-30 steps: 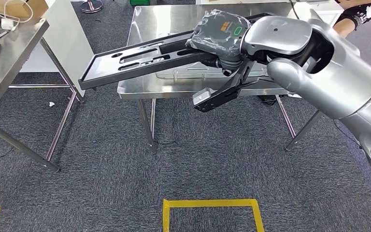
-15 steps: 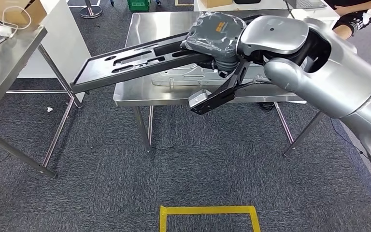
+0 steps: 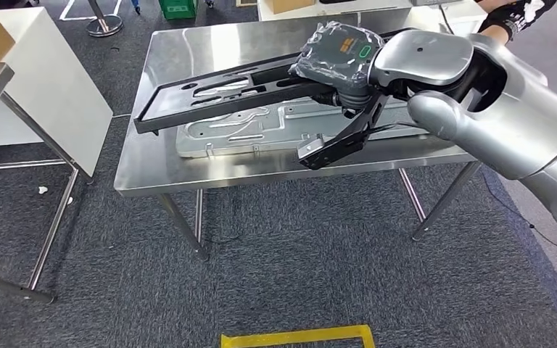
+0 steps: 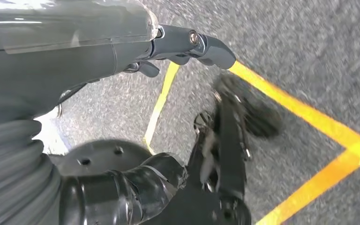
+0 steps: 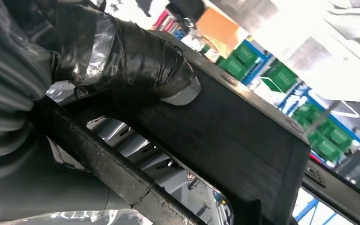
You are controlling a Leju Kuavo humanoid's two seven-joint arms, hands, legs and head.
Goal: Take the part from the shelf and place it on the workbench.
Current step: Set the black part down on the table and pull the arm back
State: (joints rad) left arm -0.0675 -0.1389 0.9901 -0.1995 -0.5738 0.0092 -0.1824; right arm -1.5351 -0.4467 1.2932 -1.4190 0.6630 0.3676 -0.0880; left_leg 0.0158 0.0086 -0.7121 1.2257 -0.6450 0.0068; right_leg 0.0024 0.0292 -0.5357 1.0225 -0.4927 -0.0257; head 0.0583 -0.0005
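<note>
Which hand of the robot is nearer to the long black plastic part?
The right. The right hand grips the long black plastic part above the steel workbench. The left hand hangs low over grey carpet with yellow tape, far from the part.
</note>
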